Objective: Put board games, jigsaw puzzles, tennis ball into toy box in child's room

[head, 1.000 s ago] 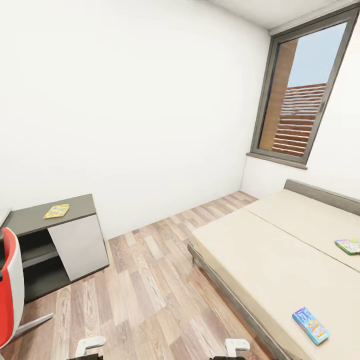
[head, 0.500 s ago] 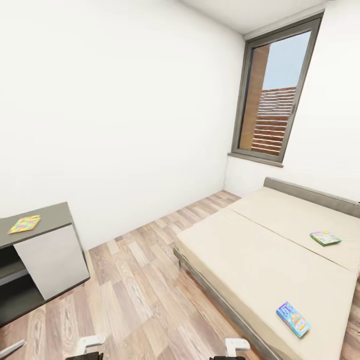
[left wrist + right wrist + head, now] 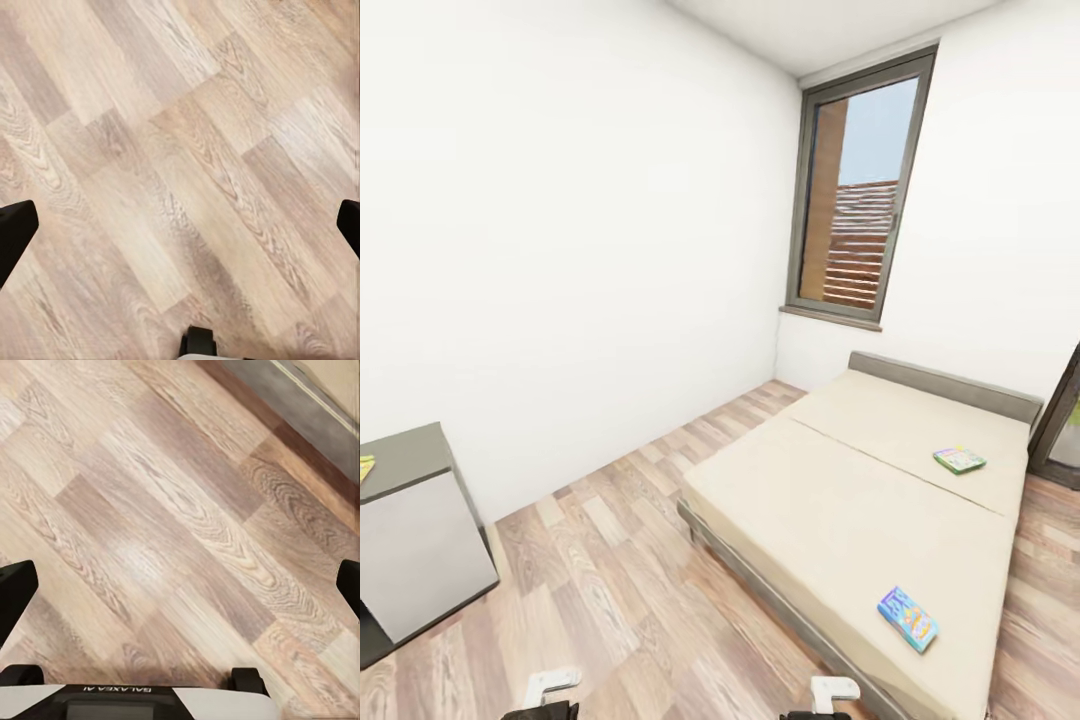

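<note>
Before me stands the bed (image 3: 880,490) on the plank floor (image 3: 610,580). On it lie two board games, well apart: the blue one (image 3: 908,619) nearer, the green one (image 3: 959,459) farther. My left pincer (image 3: 180,232) and right pincer (image 3: 180,592) hang wide, empty, over the floor.

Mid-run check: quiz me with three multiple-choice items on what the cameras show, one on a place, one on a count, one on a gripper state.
1. Where does the mostly blue board game lie?
A. on the bed's near corner
B. on the floor
C. on the cabinet

2. How many board games rest on the bed?
A. one
B. two
C. three

3. How do the left gripper's fingers stand?
A. shut on a box
B. spread wide, holding nothing
C. shut, holding nothing

Answers:
1 A, it sits on the beige mattress near the closest corner.
2 B, the blue one plus the green board game nearer the headboard.
3 B, dark fingertips at both picture edges, only floor between.
</note>
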`<state>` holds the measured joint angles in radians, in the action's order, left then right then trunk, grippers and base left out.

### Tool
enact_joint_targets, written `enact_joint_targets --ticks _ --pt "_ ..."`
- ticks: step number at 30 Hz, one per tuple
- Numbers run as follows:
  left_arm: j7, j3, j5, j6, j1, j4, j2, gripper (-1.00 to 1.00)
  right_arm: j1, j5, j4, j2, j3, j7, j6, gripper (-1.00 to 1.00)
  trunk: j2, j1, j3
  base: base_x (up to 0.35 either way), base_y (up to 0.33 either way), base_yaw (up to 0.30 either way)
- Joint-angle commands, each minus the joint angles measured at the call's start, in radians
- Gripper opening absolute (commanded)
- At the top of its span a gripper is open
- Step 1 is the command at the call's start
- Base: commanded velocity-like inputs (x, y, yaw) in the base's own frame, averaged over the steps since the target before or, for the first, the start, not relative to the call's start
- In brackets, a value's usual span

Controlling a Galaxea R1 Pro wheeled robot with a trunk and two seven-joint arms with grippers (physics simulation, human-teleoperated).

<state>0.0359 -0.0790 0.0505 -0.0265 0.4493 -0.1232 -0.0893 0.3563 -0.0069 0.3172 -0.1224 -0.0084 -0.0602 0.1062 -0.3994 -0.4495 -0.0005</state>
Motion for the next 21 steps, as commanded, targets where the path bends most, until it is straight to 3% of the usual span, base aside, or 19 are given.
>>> enact_joint_targets --ticks 1,14,21 --pt "-0.001 -0.005 0.006 -0.003 0.0 0.001 0.0 1.0 0.0 -0.001 0.002 0.0 -0.001 -0.003 0.005 1.0 -0.001 0.0 0.0 0.072 0.0 -0.244" --pt "0.001 -0.007 0.01 -0.064 -0.006 0.007 -0.004 1.0 0.0 -0.001 0.002 0.001 -0.004 -0.003 0.006 1.0 -0.001 0.0 0.007 0.241 0.005 -0.247" --pt "0.001 -0.007 0.011 -0.069 -0.006 0.008 -0.007 1.0 0.0 -0.001 0.002 0.001 -0.004 -0.003 0.006 1.0 -0.001 0.0 0.011 0.061 0.04 -0.263"
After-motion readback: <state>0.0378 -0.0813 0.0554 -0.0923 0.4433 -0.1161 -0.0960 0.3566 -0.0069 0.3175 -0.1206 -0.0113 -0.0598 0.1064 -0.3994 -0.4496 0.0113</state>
